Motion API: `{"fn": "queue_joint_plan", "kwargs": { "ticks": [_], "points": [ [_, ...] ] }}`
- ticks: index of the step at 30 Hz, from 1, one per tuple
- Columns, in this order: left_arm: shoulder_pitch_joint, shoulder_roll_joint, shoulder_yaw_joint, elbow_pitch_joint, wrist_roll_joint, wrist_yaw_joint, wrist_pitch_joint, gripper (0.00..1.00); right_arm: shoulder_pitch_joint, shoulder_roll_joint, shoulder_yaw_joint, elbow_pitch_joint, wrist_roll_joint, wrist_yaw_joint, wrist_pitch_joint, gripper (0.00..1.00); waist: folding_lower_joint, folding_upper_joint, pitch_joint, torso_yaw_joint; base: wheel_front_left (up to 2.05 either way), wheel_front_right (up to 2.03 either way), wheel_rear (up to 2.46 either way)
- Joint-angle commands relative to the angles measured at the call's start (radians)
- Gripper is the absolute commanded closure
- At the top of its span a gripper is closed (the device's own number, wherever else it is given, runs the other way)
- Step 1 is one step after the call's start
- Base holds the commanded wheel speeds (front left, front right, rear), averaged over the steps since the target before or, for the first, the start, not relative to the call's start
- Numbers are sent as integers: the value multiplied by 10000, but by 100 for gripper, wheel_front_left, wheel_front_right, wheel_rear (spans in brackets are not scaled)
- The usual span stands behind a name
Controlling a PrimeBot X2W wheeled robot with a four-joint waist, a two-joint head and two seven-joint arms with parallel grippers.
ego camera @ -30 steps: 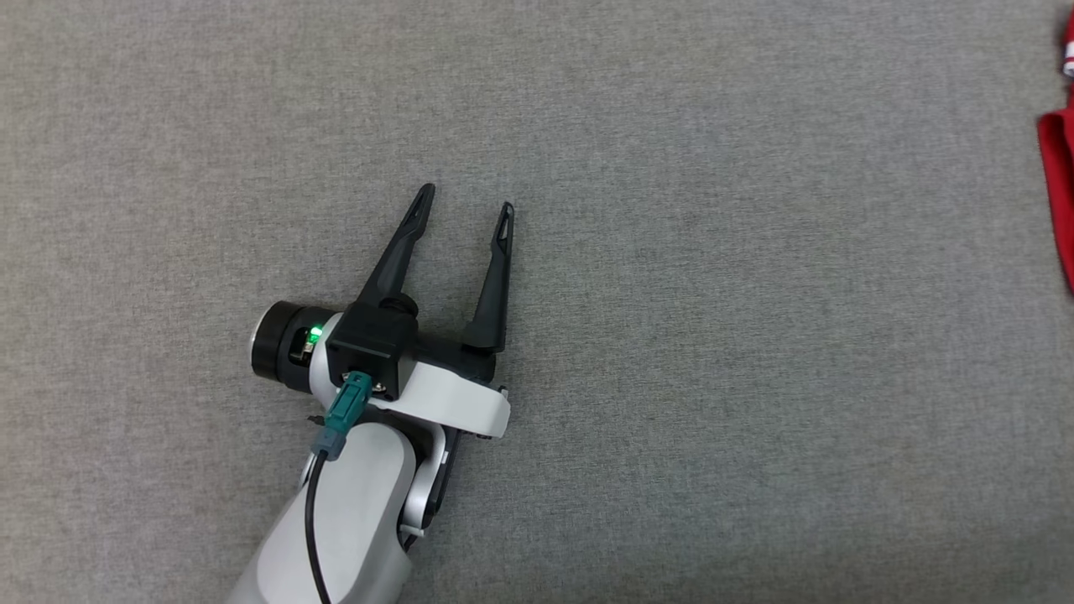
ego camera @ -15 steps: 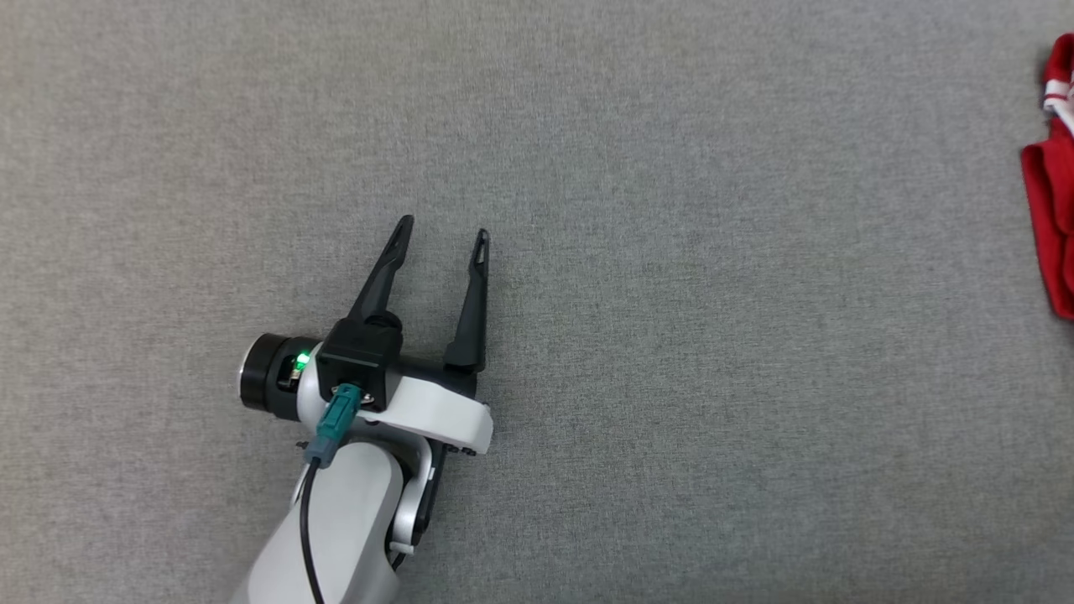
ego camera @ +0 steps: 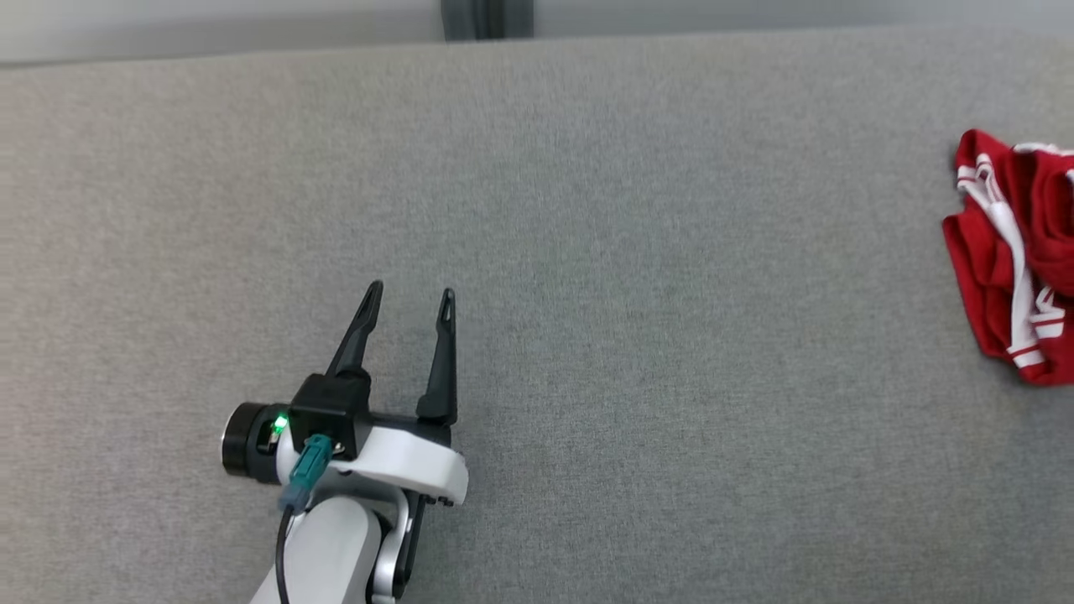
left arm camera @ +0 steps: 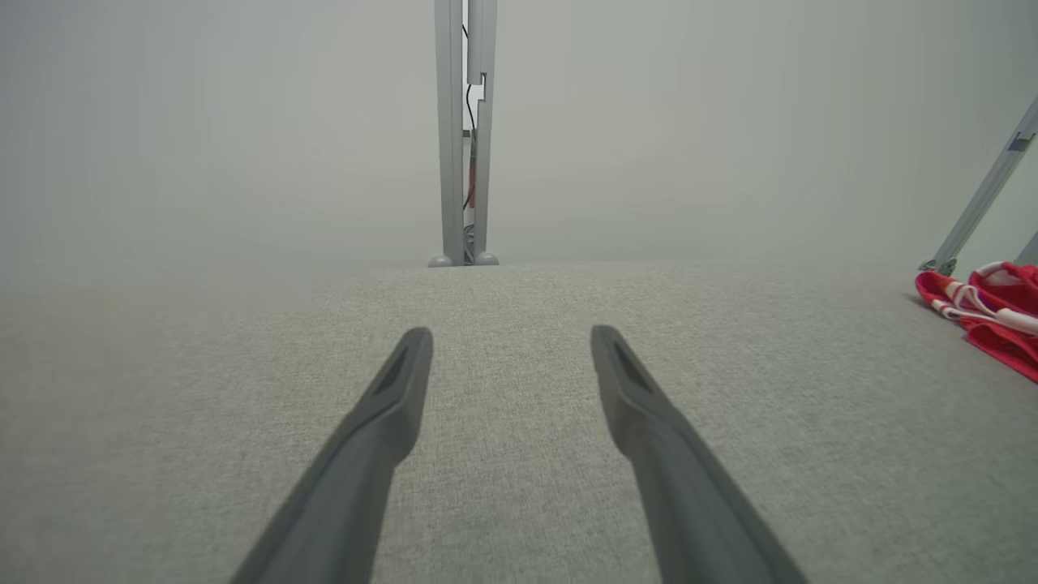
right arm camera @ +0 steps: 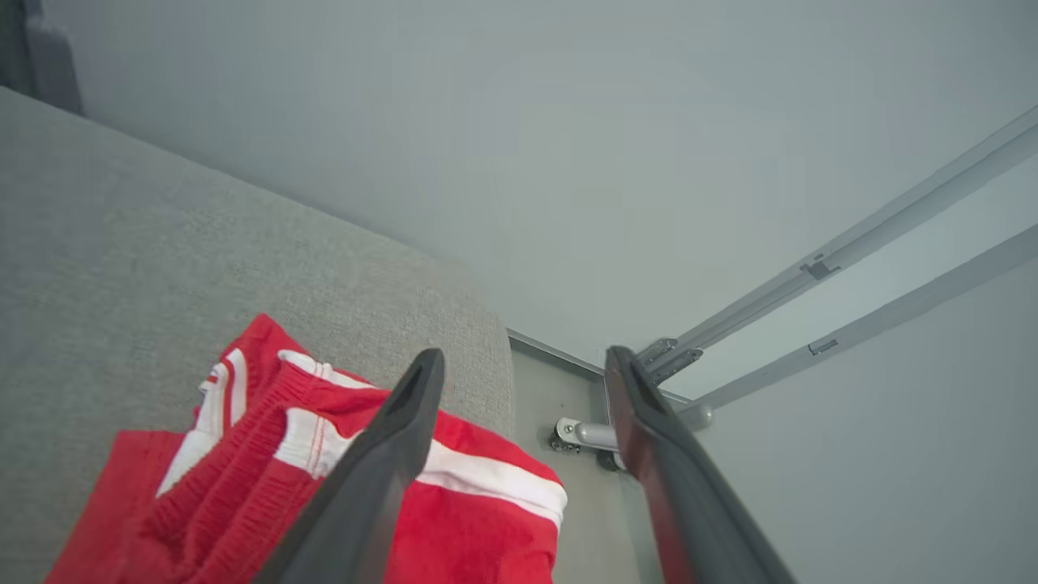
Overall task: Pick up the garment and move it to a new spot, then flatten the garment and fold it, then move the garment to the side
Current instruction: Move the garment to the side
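The garment (ego camera: 1011,252) is red with white stripes and lies crumpled at the far right edge of the grey fabric table (ego camera: 638,277). The left wrist view catches the garment (left arm camera: 985,312) at its right edge. My left gripper (ego camera: 409,295) hovers open over bare cloth at the lower left, far from the garment, with nothing between its fingers (left arm camera: 381,422). In the right wrist view my right gripper (right arm camera: 525,365) is open above the garment (right arm camera: 324,487), near the table's corner. Its jaws stand apart with nothing between them.
A pale wall runs behind the table, with a grey upright post (ego camera: 487,18) at the far edge. Slanted metal rails (right arm camera: 827,268) and a bracket sit beyond the table's right corner. The grey surface between my left gripper and the garment is bare.
The head camera has tilted up, bringing the table's far edge and more of the garment into the picture. The left gripper stays open throughout.
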Motion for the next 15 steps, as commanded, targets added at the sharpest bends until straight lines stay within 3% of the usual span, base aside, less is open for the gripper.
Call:
{"fn": "queue_joint_plan", "kwargs": {
  "ticks": [1, 4, 7, 9, 15],
  "points": [
    [158, 45, 112, -57, -55, 6, 5, 0, -192, 65, -93, -136, 14, -1, -165, 0, 0, 0, -514, 48, 0, 0, 0],
    [458, 45, 382, -160, 8, 8, 3, 0, -235, 492, -475, -650, -137, -1, -331, 0, 0, 0, -939, 40, 0, 0, 0],
    [714, 53, 738, -305, 90, -19, 5, 0, -31, 707, -1473, -2004, -454, -1, -334, 0, 0, 0, -1304, 28, 0, 0, 0],
    [874, 43, 961, -415, 144, -55, 5, 0, 559, 854, -2436, -2944, -865, -1, -329, 0, 0, 0, -1555, 47, 0, 0, 0],
    [1352, 45, 1544, -727, 251, -160, 3, 0, 3083, 2097, -5623, -5868, -2242, -1, -317, 0, 0, 0, -2222, 127, 0, 0, 0]
  ]
}}
